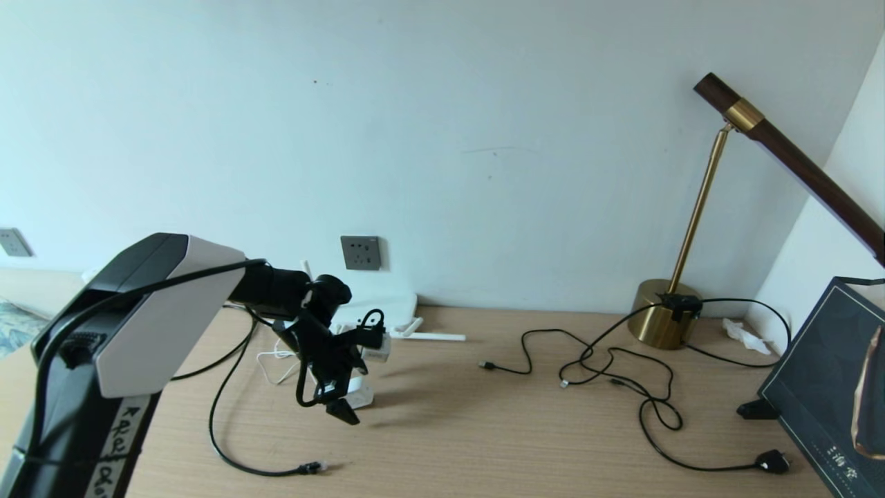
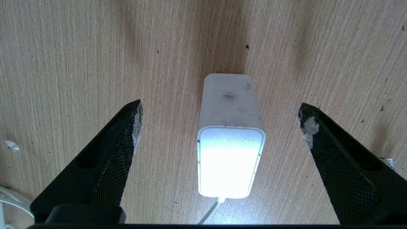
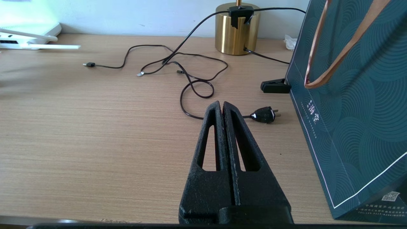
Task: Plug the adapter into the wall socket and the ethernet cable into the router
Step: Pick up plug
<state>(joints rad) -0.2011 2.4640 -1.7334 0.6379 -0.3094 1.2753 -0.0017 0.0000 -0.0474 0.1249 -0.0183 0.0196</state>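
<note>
Left gripper (image 2: 219,127) spread wide around one white adapter (image 2: 230,140), not touching it. Right gripper (image 3: 222,106) pressed together above table (image 3: 95,127). Beyond: one router (image 1: 387,308), one wall socket (image 1: 360,252), one ethernet cable (image 1: 228,443).

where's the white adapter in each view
Head view: the adapter sits on the wooden desk, mostly hidden under the left gripper.
Left wrist view: centre, between the open fingers, untouched.
Right wrist view: not in it.
Shared landmark: the wooden desk; head and right wrist views also share the router.
</note>
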